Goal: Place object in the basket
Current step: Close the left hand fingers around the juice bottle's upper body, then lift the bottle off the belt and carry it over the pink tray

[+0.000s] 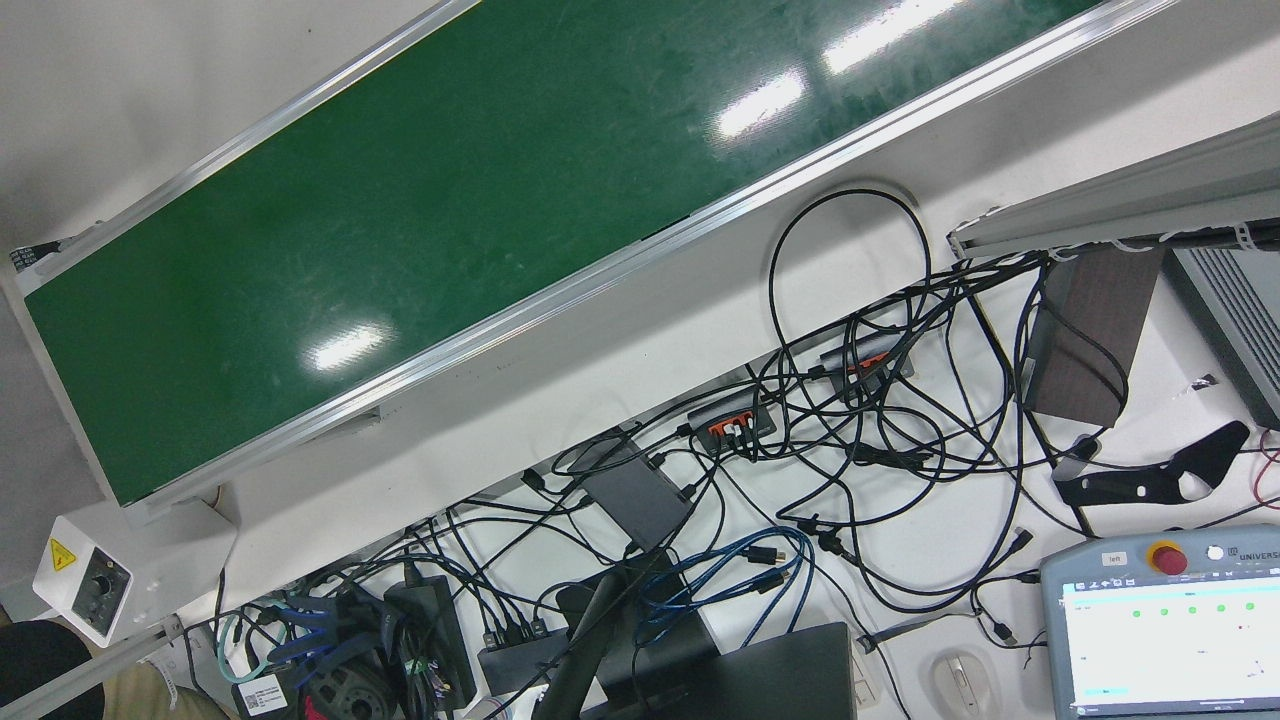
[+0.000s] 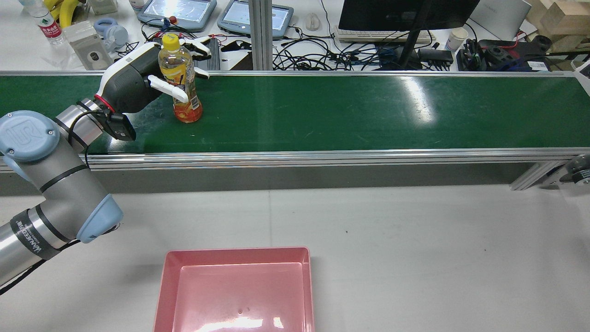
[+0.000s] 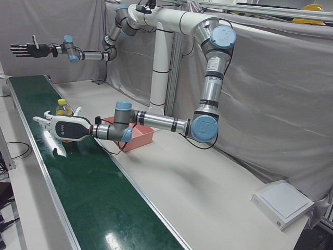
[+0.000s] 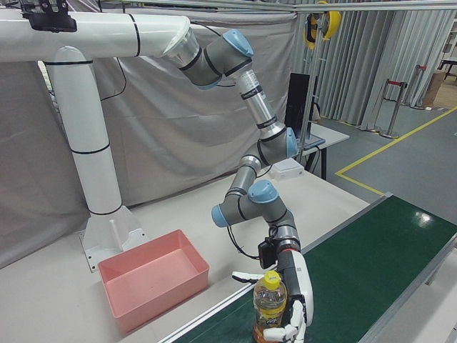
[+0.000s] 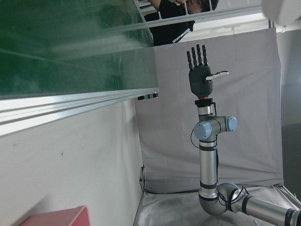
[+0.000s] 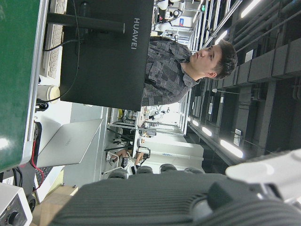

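A clear bottle [image 2: 182,76] with a yellow cap and an orange label stands upright on the green conveyor belt [image 2: 345,110], near its left end in the rear view. My left hand [image 2: 138,80] reaches over the belt from the side. One white finger crosses in front of the bottle and the others stretch out behind it, not closed on it. The right-front view shows the same bottle [image 4: 270,307] framed by the left hand [image 4: 293,296]. The pink basket [image 2: 237,251] sits empty on the white table near the robot. My right hand [image 3: 26,49] is held high, open with fingers spread.
Beyond the belt lies a cluttered desk with a monitor [image 2: 405,14], teach pendants [image 2: 179,10] and tangled cables [image 1: 850,400]. A white box [image 3: 283,203] sits at the table's far corner. A person [image 6: 188,66] stands beyond the desk.
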